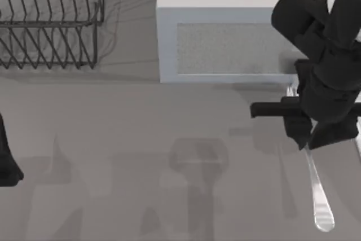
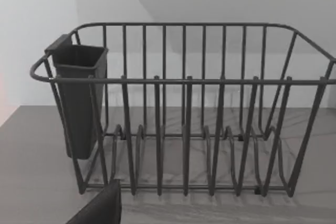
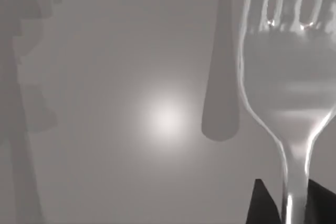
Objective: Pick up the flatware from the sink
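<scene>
The flatware (image 1: 319, 197) is a shiny silver fork at the table's right side. Its tines (image 1: 291, 90) poke out beyond my right gripper (image 1: 307, 138) and its handle runs toward the front edge. In the right wrist view the fork (image 3: 289, 82) is close up, with its neck pinched between the two black fingertips (image 3: 262, 205) of my right gripper (image 3: 293, 209), which is shut on it. The fork's shadow (image 3: 220, 103) falls apart from it on the grey table, so the fork hangs above the surface. My left arm (image 1: 7, 159) is parked at the left edge.
A black wire dish rack (image 1: 51, 26) stands at the back left; it appears in the left wrist view (image 2: 184, 103) with a dark utensil cup (image 2: 79, 98) hung on one end. A white block (image 1: 225, 32) sits at the back, just behind my right arm.
</scene>
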